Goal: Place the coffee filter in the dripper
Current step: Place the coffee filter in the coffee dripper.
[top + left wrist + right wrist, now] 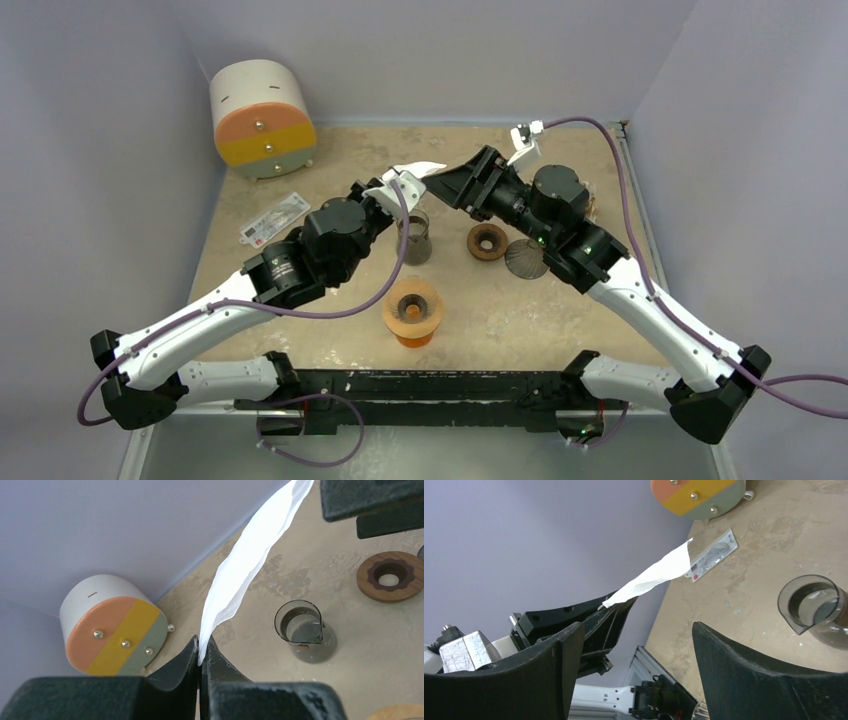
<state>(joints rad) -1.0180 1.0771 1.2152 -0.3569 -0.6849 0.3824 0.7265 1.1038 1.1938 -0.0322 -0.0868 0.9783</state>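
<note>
My left gripper (392,186) is shut on the lower corner of the white coffee filter (420,169), held up above the table at mid-back. The left wrist view shows the folded filter (240,565) rising out of the pinched tips of that gripper (202,652). My right gripper (443,186) stands open just right of the filter's free end, nothing between its jaws. In the right wrist view the filter (654,577) lies straight ahead of the right gripper (639,645). The orange ribbed dripper (413,312) sits on the table near the front centre, apart from both grippers.
A glass beaker (415,238) stands below the left gripper. To its right lie a brown wooden ring (487,241) and a dark ribbed cone (525,258). A white drum with an orange and yellow face (262,120) sits at back left, a flat card (274,218) near it.
</note>
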